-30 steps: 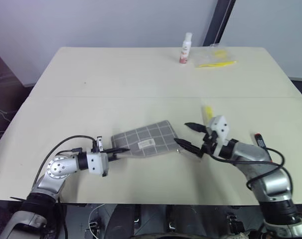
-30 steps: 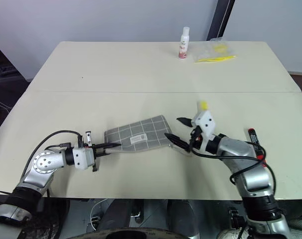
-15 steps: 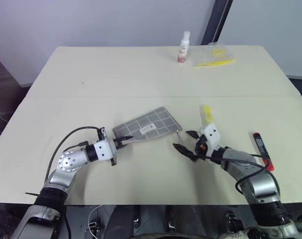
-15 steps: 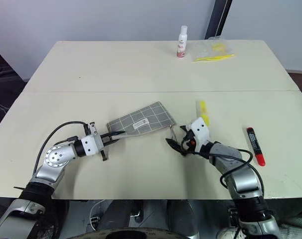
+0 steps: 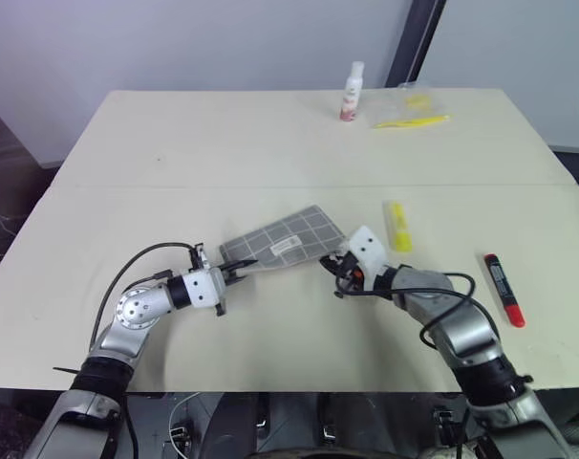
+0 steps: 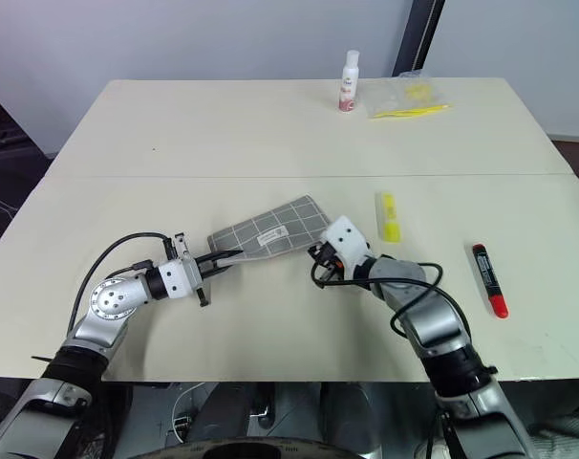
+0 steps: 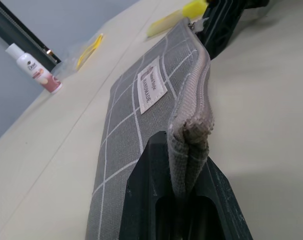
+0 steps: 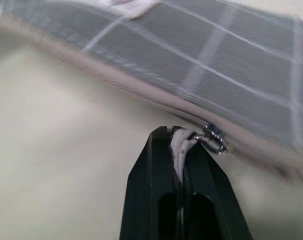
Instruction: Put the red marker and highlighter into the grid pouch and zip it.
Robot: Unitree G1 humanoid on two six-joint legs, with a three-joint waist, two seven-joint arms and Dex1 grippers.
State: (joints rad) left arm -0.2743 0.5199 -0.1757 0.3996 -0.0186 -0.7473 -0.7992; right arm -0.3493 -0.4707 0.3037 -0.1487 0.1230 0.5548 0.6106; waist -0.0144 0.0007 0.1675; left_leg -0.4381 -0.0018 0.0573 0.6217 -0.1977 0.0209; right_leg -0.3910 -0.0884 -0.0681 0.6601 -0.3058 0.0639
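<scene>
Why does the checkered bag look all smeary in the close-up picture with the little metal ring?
In the right wrist view the grid pouch is blurred, its white lines smeared, while the zipper pull by the right gripper looks sharper. In the left wrist view the pouch's edge near the left gripper is crisp, and the white bottle far off is a bit soft.

The pouch lies mid-table, stretched between the two grippers at its 8 and 4 o'clock ends. At its 3 o'clock the highlighter lies near, the marker farther out. A bottle and bag stand at the far edge, 1 o'clock. The table's left half and near edge lie bare.
</scene>
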